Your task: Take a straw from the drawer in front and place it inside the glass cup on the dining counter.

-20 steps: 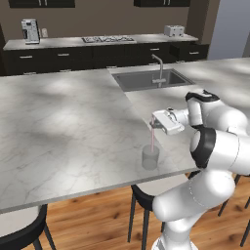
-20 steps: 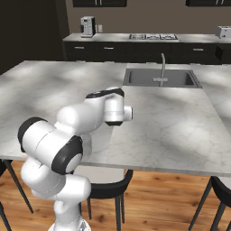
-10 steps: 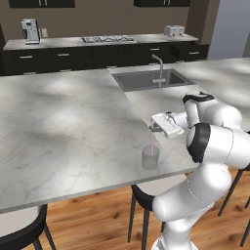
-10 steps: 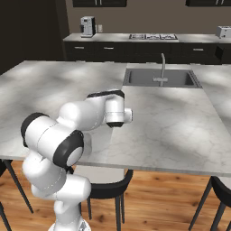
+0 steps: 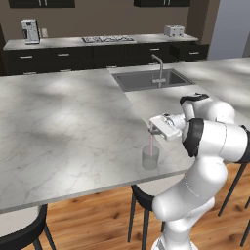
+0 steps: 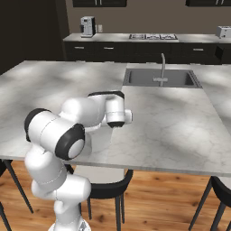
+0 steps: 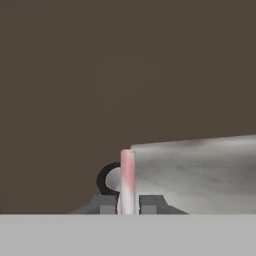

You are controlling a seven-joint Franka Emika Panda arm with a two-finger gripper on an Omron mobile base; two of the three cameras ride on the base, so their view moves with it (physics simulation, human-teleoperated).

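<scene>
Left base view: the jaws (image 5: 152,131) pinch the straw (image 5: 151,144) upright, its lower end inside the glass cup (image 5: 150,156) near the marble worktop's (image 5: 63,122) front edge. Hand view: the straw (image 7: 127,182) stands clamped between the fingertips (image 7: 150,204). No writing is readable.

The thin pink-white straw (image 5: 151,143) stands upright, its lower end inside the glass cup (image 5: 150,157). The small clear cup sits upright on the white marble bench (image 5: 63,122), near its front edge.
</scene>
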